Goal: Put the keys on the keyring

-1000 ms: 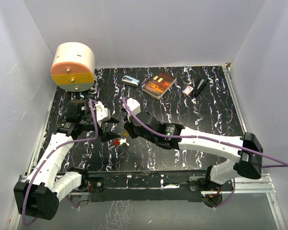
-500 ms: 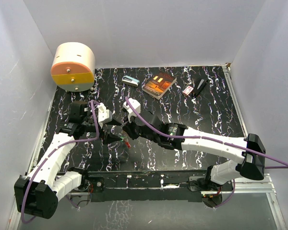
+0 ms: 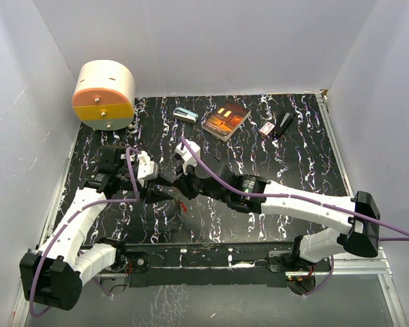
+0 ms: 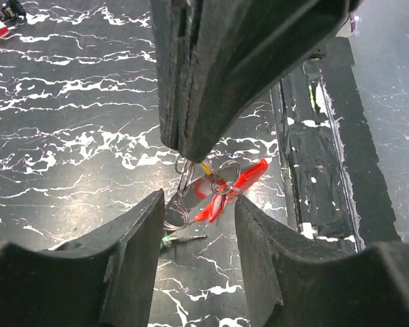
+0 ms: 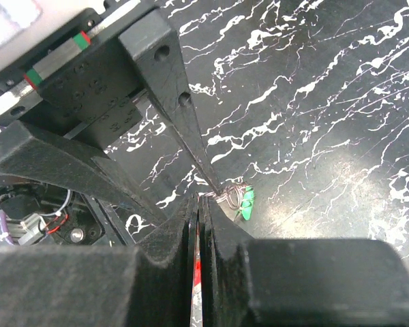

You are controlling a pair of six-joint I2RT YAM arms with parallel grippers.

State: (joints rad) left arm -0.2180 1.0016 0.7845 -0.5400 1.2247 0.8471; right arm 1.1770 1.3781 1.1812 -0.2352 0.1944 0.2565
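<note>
Black fingers of the right hand (image 4: 186, 151) are clenched tight, their tips pinching the thin wire keyring (image 4: 179, 194). The keys (image 4: 240, 178) dangle from it, red plastic heads clearest, with a green one (image 5: 246, 199) tucked beside them. They hang over the marbled black counter (image 4: 68, 136), and I cannot tell whether they touch it. The left hand (image 4: 199, 197) faces them with its jaws apart, one finger on each side of the bunch, grasping nothing. Well away, along the far edge of the counter, lie a teal-and-white box (image 3: 185, 114), a book (image 3: 225, 120) and a red-and-white box (image 3: 266, 128). A cream-and-orange drum (image 3: 103, 94) sits in the far left corner.
</note>
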